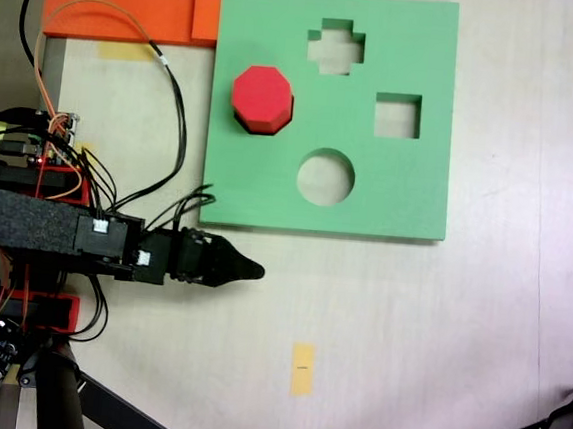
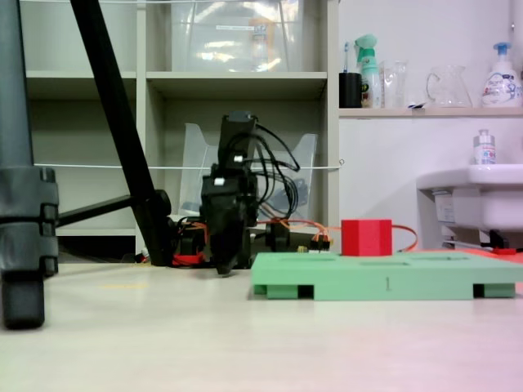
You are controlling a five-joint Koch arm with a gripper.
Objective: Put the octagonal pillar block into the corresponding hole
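Desk [image 1: 407, 325] space lies open below and to the right of the green board [image 1: 419, 186] in the top-down fixed view, with a small yellow tape strip [image 1: 301, 367] on it. The gripper [image 1: 252, 268] points right, just below the board's lower left corner, not touching the board's edge; its 2 jaws taper to 1 dark tip, so I cannot tell whether they are together or apart. In the low fixed view the gripper [image 2: 225, 265] hangs tip-down just left of the board [image 2: 384, 282], close to the desk.

The octagonal pillar block [image 1: 263, 98] stands upright on the board's left part, near the left edge, and hides the corresponding hole. From the side, the block [image 2: 366, 238] rises well above the board's top face. 3 other cutouts stay uncovered: a cross [image 1: 335, 48], a square [image 1: 396, 116] and a circle [image 1: 326, 176]. Orange foam sheets [image 1: 125, 0] butt against the board's upper left corner.
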